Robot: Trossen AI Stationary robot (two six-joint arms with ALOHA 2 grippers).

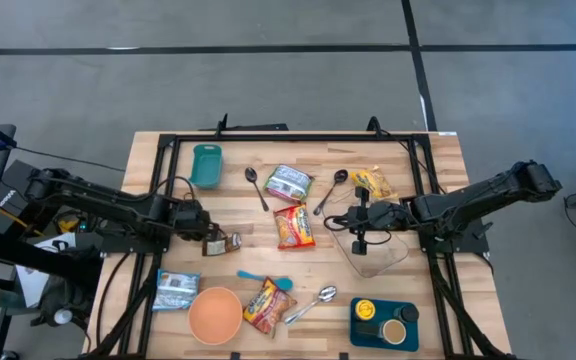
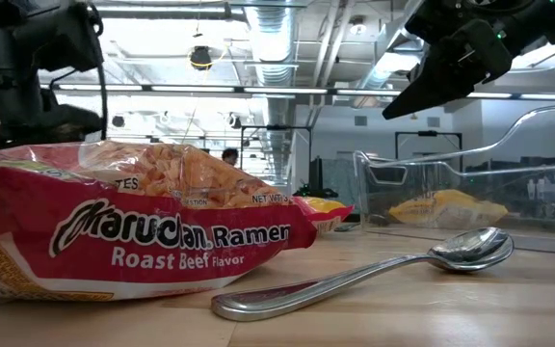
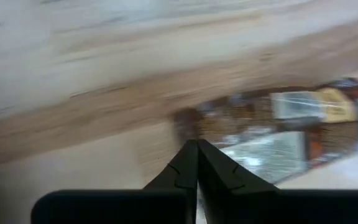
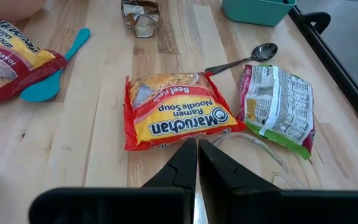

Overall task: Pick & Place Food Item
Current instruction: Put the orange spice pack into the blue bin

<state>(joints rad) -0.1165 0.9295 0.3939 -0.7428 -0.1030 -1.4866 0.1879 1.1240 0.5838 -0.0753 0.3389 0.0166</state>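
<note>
Only at table height, ramen pack (image 2: 143, 226) label, spoon (image 2: 374, 272) close

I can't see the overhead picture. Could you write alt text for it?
Two dark robot arms reach in from either side of a wooden table scattered with food packets and utensils. The left end effector, shut, sits at a small brown packet; the right end effector, shut, is above a clear container's rim, beside a red ramen pack.
</note>
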